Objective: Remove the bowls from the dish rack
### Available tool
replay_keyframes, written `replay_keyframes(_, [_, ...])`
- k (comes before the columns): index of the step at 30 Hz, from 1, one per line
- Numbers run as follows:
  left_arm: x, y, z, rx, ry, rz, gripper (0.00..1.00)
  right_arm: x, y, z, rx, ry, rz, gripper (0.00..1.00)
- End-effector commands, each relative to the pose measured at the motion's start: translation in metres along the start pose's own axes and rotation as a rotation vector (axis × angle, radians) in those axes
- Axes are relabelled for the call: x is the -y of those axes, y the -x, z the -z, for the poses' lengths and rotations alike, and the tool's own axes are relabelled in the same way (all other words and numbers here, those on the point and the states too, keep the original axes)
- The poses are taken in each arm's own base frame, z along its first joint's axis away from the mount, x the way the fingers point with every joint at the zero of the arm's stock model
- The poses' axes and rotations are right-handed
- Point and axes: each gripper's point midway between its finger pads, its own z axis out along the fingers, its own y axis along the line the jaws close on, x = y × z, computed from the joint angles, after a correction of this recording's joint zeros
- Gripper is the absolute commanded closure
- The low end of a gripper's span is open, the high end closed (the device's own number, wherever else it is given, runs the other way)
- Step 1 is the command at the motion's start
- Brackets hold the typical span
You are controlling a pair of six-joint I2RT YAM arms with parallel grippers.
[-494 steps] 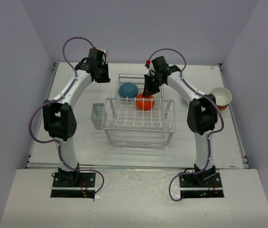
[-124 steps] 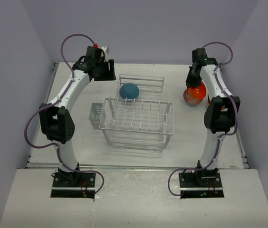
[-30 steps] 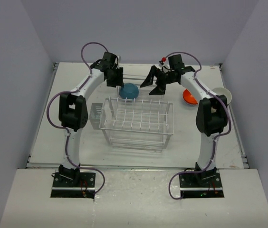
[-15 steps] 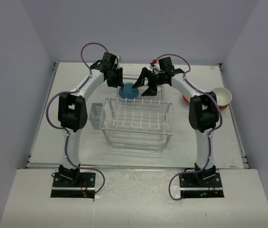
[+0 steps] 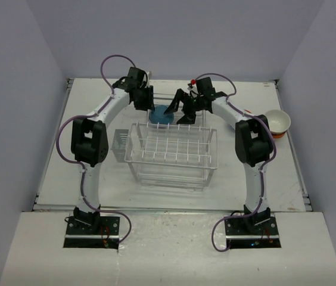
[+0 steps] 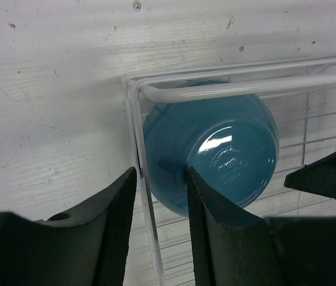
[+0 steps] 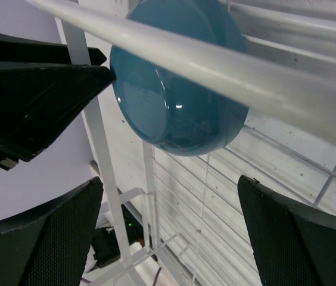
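A blue bowl (image 5: 162, 112) lies upside down in the back left corner of the white wire dish rack (image 5: 174, 156). In the left wrist view the bowl (image 6: 215, 152) shows its base. My left gripper (image 6: 161, 173) straddles the rack's corner wire (image 6: 146, 196) and the bowl's left side. Its jaws stand a narrow gap apart, the right finger (image 6: 207, 232) against the bowl. My right gripper (image 7: 171, 180) hangs wide open just right of the bowl (image 7: 174, 95), with nothing between its fingers. In the top view the two grippers (image 5: 146, 106) (image 5: 179, 113) flank the bowl.
A cream bowl (image 5: 277, 120) sits on an orange one at the table's right edge. A small cutlery cup (image 5: 121, 146) hangs on the rack's left side. A top rail of the rack (image 7: 227, 65) crosses just above the blue bowl.
My right arm has swung left from the table's right side to the blue bowl, its jaws opening wider. The left jaws have narrowed around the bowl's side and the rack wire.
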Motion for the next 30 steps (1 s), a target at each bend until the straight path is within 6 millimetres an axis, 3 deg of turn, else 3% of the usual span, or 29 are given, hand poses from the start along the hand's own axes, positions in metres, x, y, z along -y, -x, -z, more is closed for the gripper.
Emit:
replay_keyframes(1, [-0.038,-0.025,0.002,-0.085,0.129,-0.003,0.60,-0.023,0.010,0.009,0.075,0.037,0.051,0.05])
replay_keyframes(30, [-0.051,-0.029,0.001,-0.099,0.135,0.017,0.68,-0.009,0.022,-0.013,0.128,0.074,0.115,0.04])
